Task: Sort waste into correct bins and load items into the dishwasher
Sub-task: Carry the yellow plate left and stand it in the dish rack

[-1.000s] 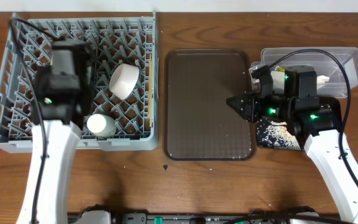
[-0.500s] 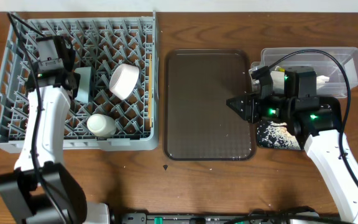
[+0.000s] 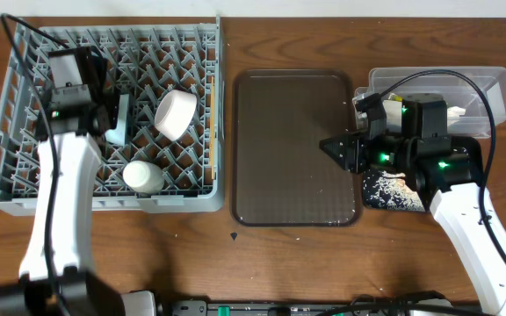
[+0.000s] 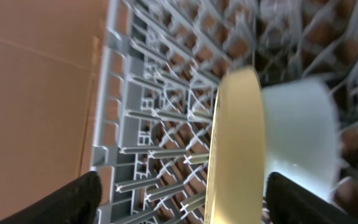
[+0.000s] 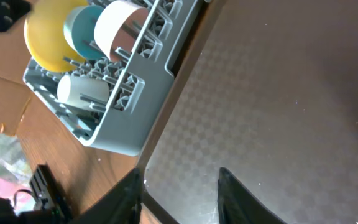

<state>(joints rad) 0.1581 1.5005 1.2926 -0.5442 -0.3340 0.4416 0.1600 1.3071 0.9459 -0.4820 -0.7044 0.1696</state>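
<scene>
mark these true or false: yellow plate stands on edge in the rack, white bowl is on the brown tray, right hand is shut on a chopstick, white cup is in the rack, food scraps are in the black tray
1. The yellow plate stands on edge in the dish rack. True.
2. The white bowl is on the brown serving tray. False: it lies in the dish rack.
3. The right hand is shut on a chopstick. False: it is open over the brown serving tray, holding nothing.
4. The white cup is in the dish rack. True.
5. Food scraps lie in the black tray. True.
</scene>
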